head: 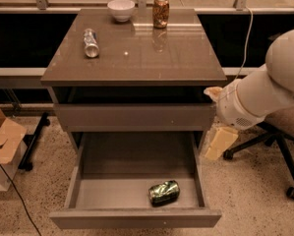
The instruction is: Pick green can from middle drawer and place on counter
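The green can [164,191] lies on its side, dented, on the grey floor of the open middle drawer [112,193], near its front right corner. The drawer is pulled well out below the shut flat-fronted drawer. The counter [136,58] is the glossy grey-brown top of the cabinet. My gripper [218,143] hangs pale and cream-coloured off the white arm, just right of the cabinet's right side, at about the height of the open drawer's back. It is apart from the can and holds nothing that I can see.
On the counter a silver can [91,43] lies at the left, an orange-brown can [161,12] stands at the back, and a white bowl [121,9] sits beside it. A cardboard box [1,141] is on the floor at the left; an office chair base [284,156] at the right.
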Tool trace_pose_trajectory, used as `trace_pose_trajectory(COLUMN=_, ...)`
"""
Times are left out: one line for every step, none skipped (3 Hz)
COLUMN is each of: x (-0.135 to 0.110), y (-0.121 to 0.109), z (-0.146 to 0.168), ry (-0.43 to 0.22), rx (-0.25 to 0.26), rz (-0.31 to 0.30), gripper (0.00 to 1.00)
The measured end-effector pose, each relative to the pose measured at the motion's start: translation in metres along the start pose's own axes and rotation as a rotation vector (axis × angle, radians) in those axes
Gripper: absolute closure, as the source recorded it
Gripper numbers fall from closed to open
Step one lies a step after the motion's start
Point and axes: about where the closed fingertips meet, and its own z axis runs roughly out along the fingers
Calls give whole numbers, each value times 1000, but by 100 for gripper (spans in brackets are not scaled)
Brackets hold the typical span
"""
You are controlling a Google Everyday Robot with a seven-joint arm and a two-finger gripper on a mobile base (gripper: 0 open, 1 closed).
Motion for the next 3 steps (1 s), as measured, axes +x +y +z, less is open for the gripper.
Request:
trace_pose_trajectory(x=2, y=0, z=40, ry=-39, rx=14, rz=-13, gripper=0)
trace_pose_trajectory(x=9, y=-1, z=76, ry=-69, rx=-3, rz=-25, gripper=0)
trace_pose_trajectory(x=33, y=3, z=135, ry=-104, rx=-72, rz=-23, gripper=0)
